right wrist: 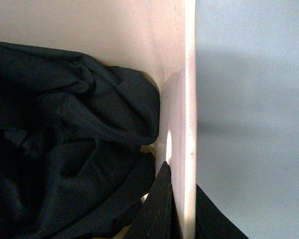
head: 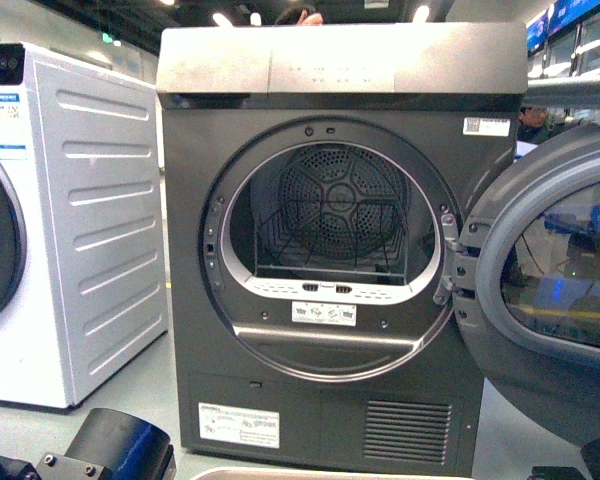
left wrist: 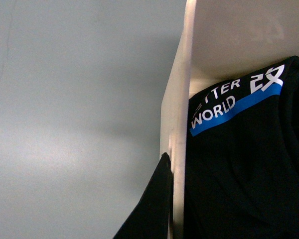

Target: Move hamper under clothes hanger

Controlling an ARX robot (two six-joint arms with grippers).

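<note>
The right gripper [right wrist: 182, 191] pinches one wall of the hamper [right wrist: 114, 35]. The left gripper [left wrist: 174, 167] is holding on too. If only one side is held when it is pulled, the hamper could tip and spill the black clothes [right wrist: 65, 149].

The pale grey floor [head: 145, 395] carries a grey dryer [head: 330, 250] and, just left of it, a white washer [head: 75, 230]. The hamper [head: 310, 473] shows at the near edge.
</note>
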